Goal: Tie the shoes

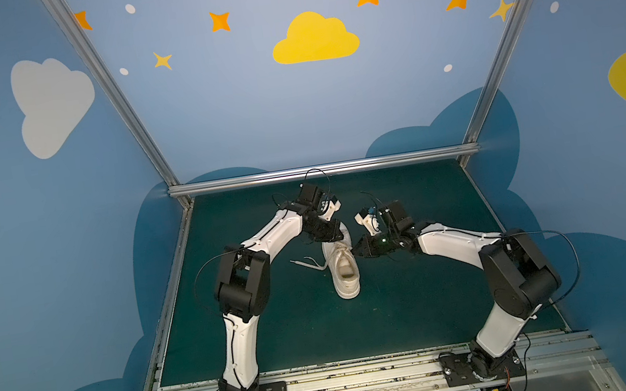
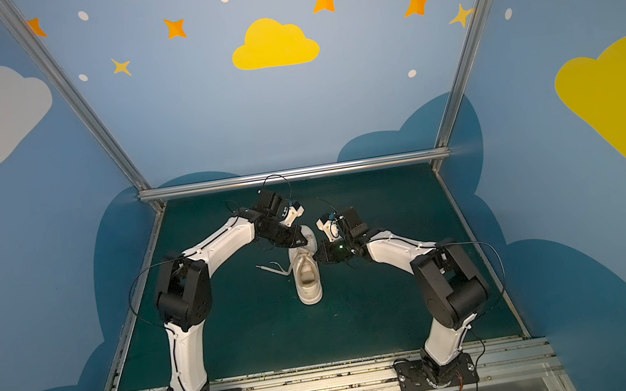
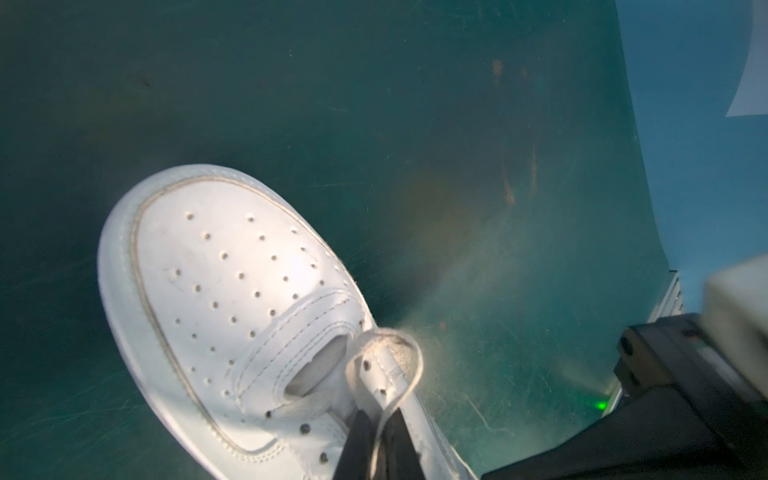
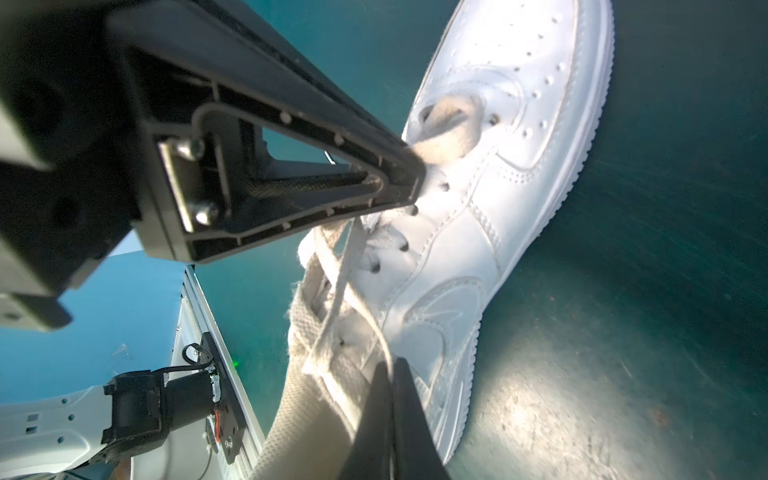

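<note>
At centre of the green mat (image 1: 282,335), a white sneaker (image 1: 344,269) stands on its sole, toe to 12 o'clock, heel to 6. Left gripper (image 3: 376,424), at the shoe's 11 o'clock, pinches a lace loop (image 3: 417,357); right gripper (image 4: 392,370), at 3 o'clock, pinches a lace strand (image 4: 374,324). Loose lace ends (image 1: 307,264) trail toward 9 o'clock.

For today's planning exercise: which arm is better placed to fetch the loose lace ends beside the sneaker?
Left, probably: loose lace ends lie on the left gripper's side of the white sneaker; the right gripper would have to cross it. Both pinch lace.
</note>
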Robot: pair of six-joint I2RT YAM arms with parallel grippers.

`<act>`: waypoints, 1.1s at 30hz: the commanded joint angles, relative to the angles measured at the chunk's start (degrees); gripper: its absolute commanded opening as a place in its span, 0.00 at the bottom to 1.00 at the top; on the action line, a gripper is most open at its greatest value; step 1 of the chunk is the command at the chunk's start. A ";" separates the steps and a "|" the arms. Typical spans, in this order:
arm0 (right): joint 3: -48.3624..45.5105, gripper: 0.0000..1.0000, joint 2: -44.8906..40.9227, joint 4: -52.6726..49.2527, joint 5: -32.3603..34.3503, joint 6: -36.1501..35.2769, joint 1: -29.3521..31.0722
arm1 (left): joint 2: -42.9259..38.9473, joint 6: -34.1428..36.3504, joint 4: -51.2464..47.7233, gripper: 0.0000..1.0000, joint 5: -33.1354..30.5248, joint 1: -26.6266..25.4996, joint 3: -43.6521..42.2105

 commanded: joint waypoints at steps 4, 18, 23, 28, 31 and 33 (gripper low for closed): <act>-1.18 0.00 -0.41 -0.48 -0.49 -0.08 0.46 | -3.88 -1.69 3.76 0.05 2.84 0.36 -1.63; -2.26 0.00 -2.03 -0.48 0.80 0.23 0.13 | -9.26 -5.67 11.45 0.03 5.49 2.23 -8.42; -3.21 0.00 -3.13 -0.49 1.10 0.25 -0.39 | -10.52 -6.53 13.70 0.03 7.42 2.71 -9.97; -3.82 0.00 -3.99 -1.01 1.25 0.19 -0.82 | -12.40 -8.87 18.47 0.03 8.59 3.35 -12.89; -4.42 0.00 -4.69 -1.14 1.64 0.19 -1.37 | -13.40 -8.84 18.56 0.03 8.00 3.58 -13.12; -4.62 0.00 -4.97 -1.27 1.68 0.28 -1.68 | -13.85 -8.10 17.65 0.03 7.38 3.66 -12.86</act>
